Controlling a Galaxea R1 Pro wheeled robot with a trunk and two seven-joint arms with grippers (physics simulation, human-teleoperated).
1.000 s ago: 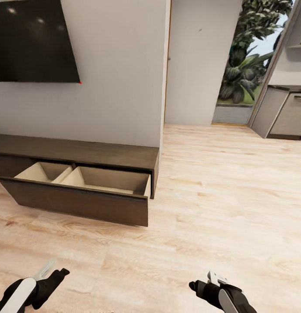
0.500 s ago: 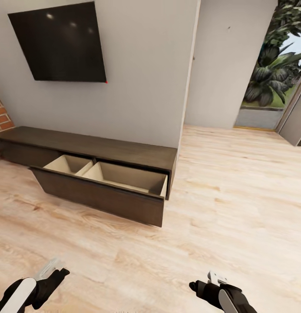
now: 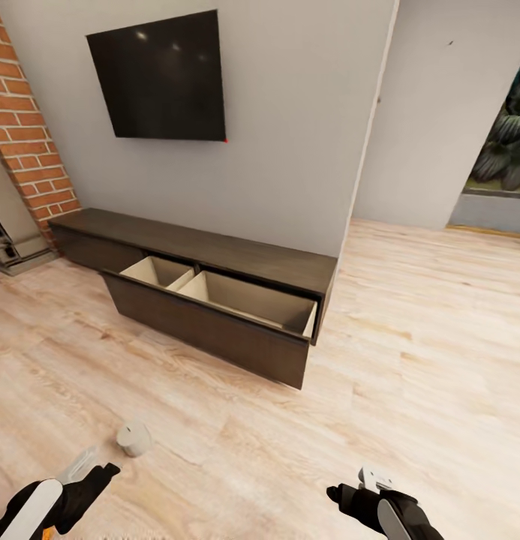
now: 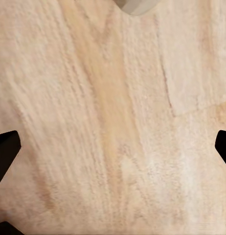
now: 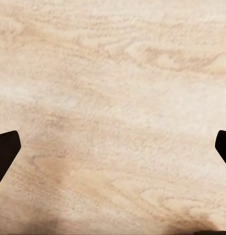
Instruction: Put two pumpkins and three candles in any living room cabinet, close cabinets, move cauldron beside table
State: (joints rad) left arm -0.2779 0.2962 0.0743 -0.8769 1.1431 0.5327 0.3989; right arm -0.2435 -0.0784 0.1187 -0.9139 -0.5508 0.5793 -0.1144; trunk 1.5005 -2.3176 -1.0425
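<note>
Broadly, you face a pale plank floor (image 3: 410, 352) running up to a grey wall (image 3: 290, 135) with a brick column (image 3: 23, 135) at its left end; a dark screen (image 3: 160, 79) hangs above the long cabinet (image 3: 237, 259), whose wide drawer (image 3: 214, 330) stands pulled out, its beige compartments bare; a candle (image 3: 133, 439) stands on the floor just ahead of your left gripper (image 4: 113, 147), fingers wide apart; your right gripper (image 5: 113, 147) is spread likewise over bare boards.
</note>
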